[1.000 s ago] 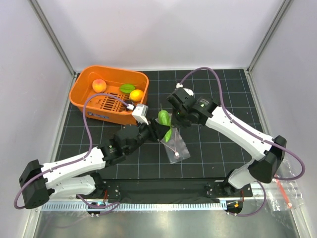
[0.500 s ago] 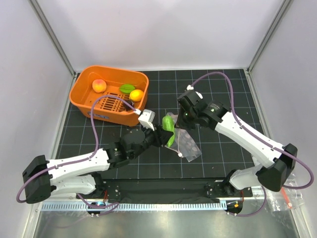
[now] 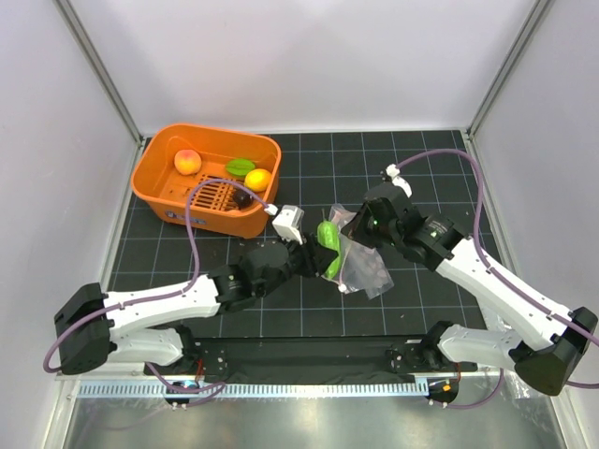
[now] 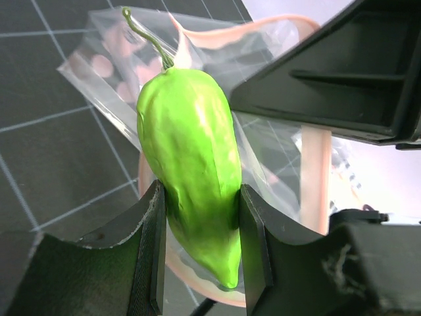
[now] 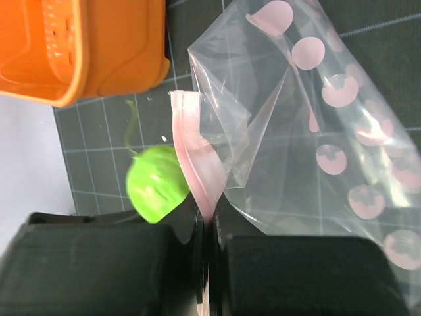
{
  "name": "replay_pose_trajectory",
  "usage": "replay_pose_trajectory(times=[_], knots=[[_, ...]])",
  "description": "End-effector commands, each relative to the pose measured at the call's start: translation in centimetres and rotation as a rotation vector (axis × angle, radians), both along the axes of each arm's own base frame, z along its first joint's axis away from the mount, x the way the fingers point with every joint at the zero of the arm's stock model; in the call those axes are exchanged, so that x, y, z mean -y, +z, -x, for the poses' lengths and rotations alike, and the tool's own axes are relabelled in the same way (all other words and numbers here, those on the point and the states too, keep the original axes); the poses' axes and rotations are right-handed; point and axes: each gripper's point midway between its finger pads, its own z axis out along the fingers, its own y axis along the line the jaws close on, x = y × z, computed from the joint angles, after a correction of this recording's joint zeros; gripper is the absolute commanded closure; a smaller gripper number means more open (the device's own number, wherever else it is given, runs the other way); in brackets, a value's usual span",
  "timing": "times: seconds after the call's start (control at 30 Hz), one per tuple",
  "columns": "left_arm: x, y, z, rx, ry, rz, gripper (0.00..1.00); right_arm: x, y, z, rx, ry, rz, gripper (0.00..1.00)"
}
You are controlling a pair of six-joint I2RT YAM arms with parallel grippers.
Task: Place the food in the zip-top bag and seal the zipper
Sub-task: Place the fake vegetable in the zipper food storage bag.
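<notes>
My left gripper [image 3: 316,256] [image 4: 197,197] is shut on a bright green pepper [image 4: 187,151] [image 3: 328,247], which is one piece of the food. The pepper is beside the mouth of the clear zip-top bag [image 3: 367,267] [image 5: 316,151]. My right gripper [image 3: 354,226] [image 5: 207,227] is shut on the bag's pink zipper [image 5: 196,164] [image 4: 314,171] and holds the mouth up just beside the pepper [image 5: 154,185]. More food lies in the orange basket [image 3: 213,132]: a peach-orange ball [image 3: 187,161], a green piece [image 3: 241,166] and a yellow-orange fruit [image 3: 258,180].
The basket stands at the back left on the black gridded mat [image 3: 421,178], close behind my left wrist; its corner [image 5: 85,52] shows in the right wrist view. White walls close the cell on three sides.
Both grippers have moved to the right and slightly nearer, carrying the pepper and the bag with them. The food in the basket has not moved.
</notes>
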Motion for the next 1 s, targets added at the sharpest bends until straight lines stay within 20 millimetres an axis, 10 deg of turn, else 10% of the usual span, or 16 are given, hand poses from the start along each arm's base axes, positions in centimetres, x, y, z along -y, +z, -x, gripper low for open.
replay_pose_trajectory(times=[0.0,0.3,0.97], knots=[[1.7,1.9,0.5,-0.014,-0.046,0.057,0.79,0.1,2.0,-1.6,0.086,-0.06,-0.052,0.99],[1.8,2.9,0.4,-0.04,-0.035,-0.008,0.26,1.0,0.7,-1.3,0.077,-0.087,-0.034,0.99],[-4.3,2.7,-0.5,-0.144,0.168,-0.209,0.2,1.5,0.1,-2.0,0.097,-0.089,-0.023,0.99]])
